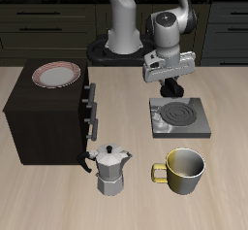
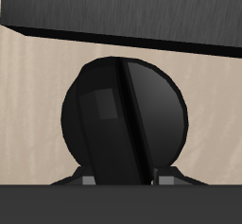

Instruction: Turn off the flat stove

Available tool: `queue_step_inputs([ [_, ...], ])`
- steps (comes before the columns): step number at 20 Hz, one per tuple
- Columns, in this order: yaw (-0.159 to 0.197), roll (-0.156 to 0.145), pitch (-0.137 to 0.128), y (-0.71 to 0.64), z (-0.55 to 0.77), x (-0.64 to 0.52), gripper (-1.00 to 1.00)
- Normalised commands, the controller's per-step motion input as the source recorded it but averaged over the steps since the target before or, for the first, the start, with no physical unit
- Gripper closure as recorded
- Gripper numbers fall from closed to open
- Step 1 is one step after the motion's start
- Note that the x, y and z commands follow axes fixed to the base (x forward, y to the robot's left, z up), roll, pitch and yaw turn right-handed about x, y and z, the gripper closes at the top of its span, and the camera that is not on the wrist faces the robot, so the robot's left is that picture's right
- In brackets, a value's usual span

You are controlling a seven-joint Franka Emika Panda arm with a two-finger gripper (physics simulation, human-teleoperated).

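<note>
Up above the flat stove (image 1: 178,116), the gripper (image 1: 172,86) hung over its far edge. The stove was a low, flat, grey square of shiny metal, with a dark round coil (image 1: 176,109) on top. It sat on the pale wooden table (image 1: 232,166), between the far edge and a yellow mug (image 1: 181,171). The mug was round and smooth and stood near the front edge. Beside the mug stood a silver metal coffee pot (image 1: 111,169) with a black handle. Farther back was a big dark-brown box (image 1: 46,120) with grey bar handles on its side. A round plate (image 1: 55,75) with a red rim lay on top of the box.

In the wrist view, a round black knob (image 2: 123,114) with a raised bar across it filled the middle. I could not tell if the claw was apart or together.
</note>
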Motion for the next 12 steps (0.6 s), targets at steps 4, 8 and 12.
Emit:
queue_step_inputs([
  [4,-0.054,0.004,-0.002,0.23,0.02,0.01,1.00],
  [8,-0.051,0.027,0.016,0.28,0.00,-0.01,1.00],
  [12,-0.058,0.013,-0.007,0.19,0.06,0.04,1.00],
])
